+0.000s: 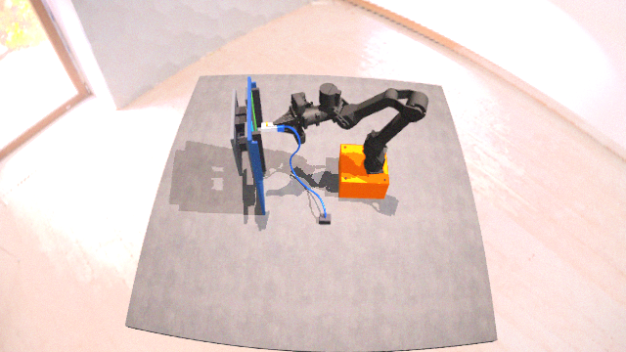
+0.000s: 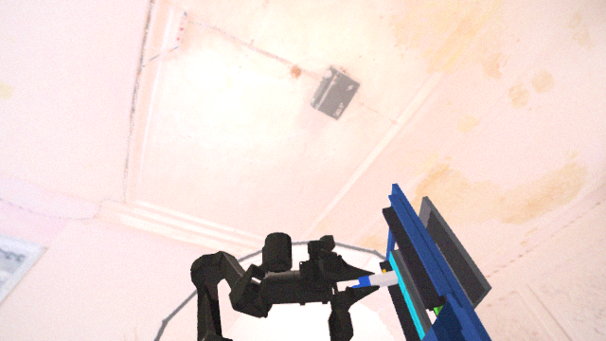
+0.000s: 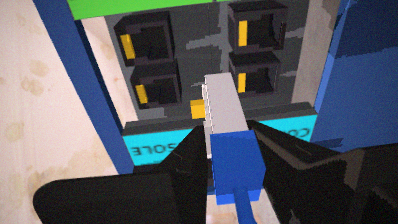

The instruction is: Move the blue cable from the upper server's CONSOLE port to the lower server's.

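Observation:
My gripper (image 1: 278, 126) (image 2: 376, 279) (image 3: 224, 130) is shut on the plug, with a dark finger on each side. The plug (image 1: 268, 127) (image 2: 389, 278) (image 3: 224, 100) has a pale body and a blue boot (image 3: 237, 162). A small yellow piece (image 3: 198, 109) shows beside it. The plug points at the upright blue frame (image 1: 257, 171) (image 2: 418, 246). In the wrist view its tip lies over the dark panel between two columns of open ports, in none of them that I can see. Upside-down CONSOLE lettering on a cyan strip (image 3: 172, 136) is partly hidden by the fingers.
Several dark ports with yellow marks, such as one port (image 3: 256, 79), face the wrist camera. A green strip (image 3: 140, 7) lies beyond them. The blue cable (image 1: 299, 147) (image 3: 243, 205) runs to a small dark block (image 1: 325, 219) on the grey table (image 1: 313, 284). The arm stands on an orange base (image 1: 363, 190).

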